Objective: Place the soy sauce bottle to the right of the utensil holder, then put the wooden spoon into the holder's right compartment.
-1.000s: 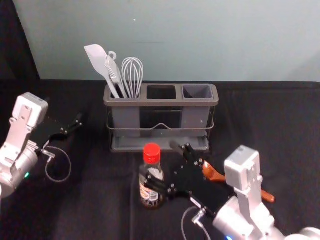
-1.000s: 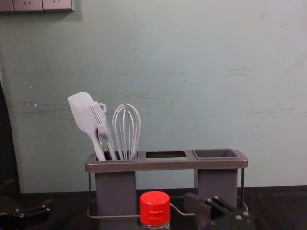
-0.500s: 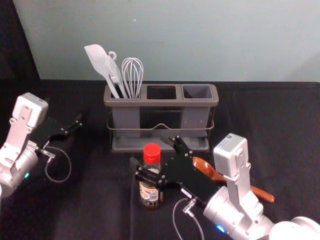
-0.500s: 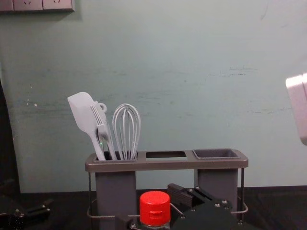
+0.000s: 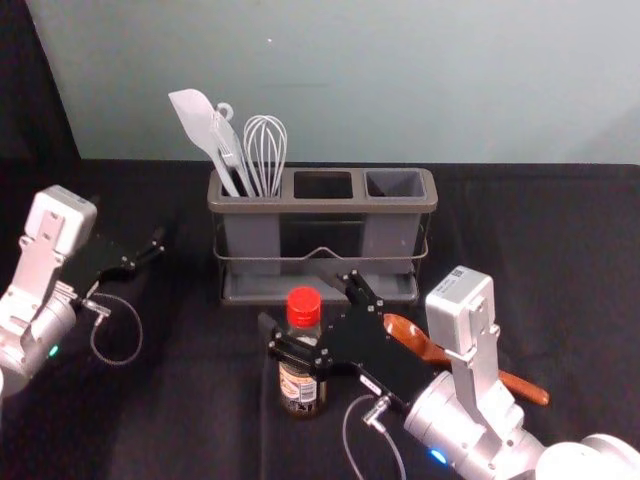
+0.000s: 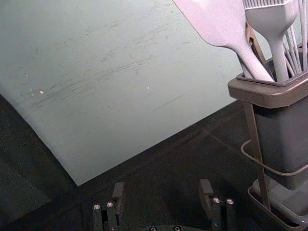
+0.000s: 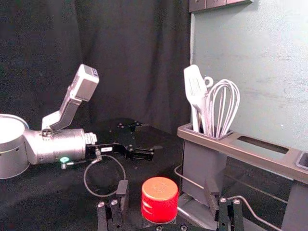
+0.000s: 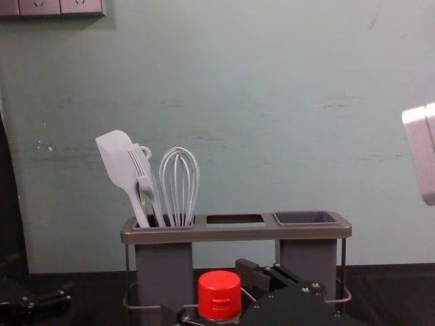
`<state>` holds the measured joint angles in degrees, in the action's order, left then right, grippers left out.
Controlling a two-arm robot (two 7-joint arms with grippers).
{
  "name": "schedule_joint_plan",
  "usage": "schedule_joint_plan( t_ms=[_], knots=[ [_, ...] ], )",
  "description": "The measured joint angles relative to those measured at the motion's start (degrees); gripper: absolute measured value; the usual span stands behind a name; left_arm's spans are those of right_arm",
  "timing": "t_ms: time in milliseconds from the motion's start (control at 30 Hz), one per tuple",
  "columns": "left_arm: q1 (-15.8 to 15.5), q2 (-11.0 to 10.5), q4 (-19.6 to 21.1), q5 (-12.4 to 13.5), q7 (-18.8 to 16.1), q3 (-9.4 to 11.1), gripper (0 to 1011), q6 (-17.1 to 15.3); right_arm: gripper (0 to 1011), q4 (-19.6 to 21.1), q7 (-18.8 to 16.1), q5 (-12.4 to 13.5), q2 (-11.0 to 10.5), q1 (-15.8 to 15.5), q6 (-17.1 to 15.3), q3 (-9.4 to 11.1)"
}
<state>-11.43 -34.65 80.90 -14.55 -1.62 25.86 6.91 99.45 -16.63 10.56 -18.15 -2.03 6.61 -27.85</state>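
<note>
In the head view my right gripper (image 5: 300,300) stands open, its fingers on either side of the soy sauce bottle (image 5: 301,388) just below the red cap. The right wrist view has the cap (image 7: 159,199) between the spread fingers of my right gripper (image 7: 167,192), with gaps at both sides. Behind the upright bottle stands the utensil holder (image 5: 322,205); its right compartment (image 5: 395,184) holds nothing visible. The wooden spoon (image 5: 522,388) lies on the table, partly hidden by the right arm. My left gripper (image 5: 148,254) is parked at the left; the left wrist view shows this gripper (image 6: 161,190) open and empty.
A white spatula (image 5: 192,118), a brush and a whisk (image 5: 265,150) stand in the holder's left compartment, rising above its rim. Behind the holder is a wall (image 5: 400,80). Black cloth covers the table (image 5: 540,260).
My right gripper has moved leftward to the bottle, its fingers now to both sides of the neck. Over the last half second it shifted only slightly. The left arm, bottle and spoon stayed put.
</note>
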Motion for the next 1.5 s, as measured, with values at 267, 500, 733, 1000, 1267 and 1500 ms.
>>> schedule_joint_plan(
  t_ms=[267,500,733,1000,1267,1500],
  knots=[
    [0.00,0.00,0.00,0.00,0.00,0.00,1000,0.00,883,-0.15,-0.97,-0.60,1.00,-0.58,0.20,0.89],
    [0.00,0.00,0.00,0.00,0.00,0.00,1000,0.00,650,0.08,-1.70,-1.94,1.69,-1.01,-0.05,1.35],
    [0.00,0.00,0.00,0.00,0.00,0.00,1000,0.00,461,-0.11,-2.37,-2.58,2.25,-1.06,-0.56,1.17],
    [0.00,0.00,0.00,0.00,0.00,0.00,1000,0.00,382,0.40,-2.83,-2.85,2.87,-1.10,-0.85,0.99],
    [0.00,0.00,0.00,0.00,0.00,0.00,1000,0.00,382,3.28,-3.63,-1.55,2.64,-1.05,-0.48,1.98],
    [0.00,0.00,0.00,0.00,0.00,0.00,1000,0.00,382,6.47,-3.92,-0.10,1.49,-0.99,-0.40,3.62]
  ],
)
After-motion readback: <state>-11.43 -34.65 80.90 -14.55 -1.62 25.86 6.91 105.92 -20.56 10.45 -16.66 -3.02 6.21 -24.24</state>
